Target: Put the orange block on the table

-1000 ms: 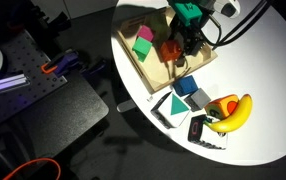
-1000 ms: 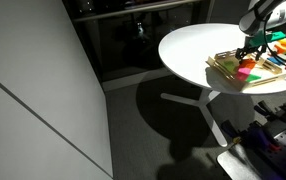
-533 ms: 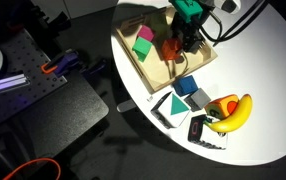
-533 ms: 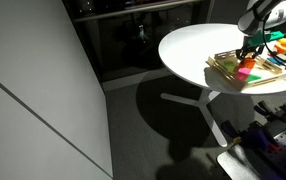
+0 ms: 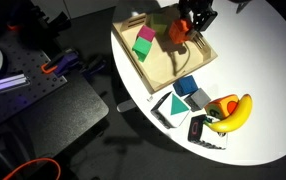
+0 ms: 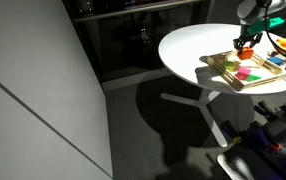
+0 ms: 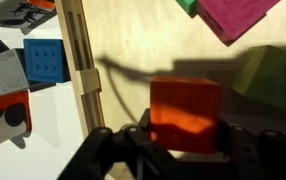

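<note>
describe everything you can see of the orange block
The orange block is a small red-orange cube, plain and matte, with crisp edges; its material can't be told. It sits level, clamped on two opposite sides by the gripper. It appears to hang just above the wooden tray, touching nothing else, with a magenta block nearby.

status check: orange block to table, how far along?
Done: the gripper has the orange block clamped between its fingers, apparently raised off the wooden tray, judging by the shadow under it. In hand: the carry; the block hangs over the tray in the wrist view. Left: clear the tray's rim, lower onto the white table, release.
</note>
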Robot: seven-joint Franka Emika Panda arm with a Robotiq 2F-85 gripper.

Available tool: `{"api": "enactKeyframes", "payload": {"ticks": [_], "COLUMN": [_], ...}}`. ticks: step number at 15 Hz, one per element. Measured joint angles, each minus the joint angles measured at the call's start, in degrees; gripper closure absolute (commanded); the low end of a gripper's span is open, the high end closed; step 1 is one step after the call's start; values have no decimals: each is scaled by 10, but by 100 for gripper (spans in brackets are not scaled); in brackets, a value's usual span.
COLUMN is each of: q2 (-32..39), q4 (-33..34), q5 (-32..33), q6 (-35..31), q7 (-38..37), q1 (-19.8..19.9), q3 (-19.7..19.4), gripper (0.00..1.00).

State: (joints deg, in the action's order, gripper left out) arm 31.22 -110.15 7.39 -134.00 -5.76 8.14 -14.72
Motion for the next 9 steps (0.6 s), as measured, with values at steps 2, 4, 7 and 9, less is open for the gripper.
{"api": "enactKeyframes", "payload": {"ticks": [2, 4, 7, 9], "q2": [-9, -13, -14, -14], "q4": [1, 6, 16, 26], "q5": [7, 12, 12, 12], "q6": [9, 17, 23, 34], "q7": [0, 0, 3, 7], "q1": [-14, -24, -33, -36], "q3": [2, 9, 29, 43], "gripper": [70, 70, 70, 70]}}
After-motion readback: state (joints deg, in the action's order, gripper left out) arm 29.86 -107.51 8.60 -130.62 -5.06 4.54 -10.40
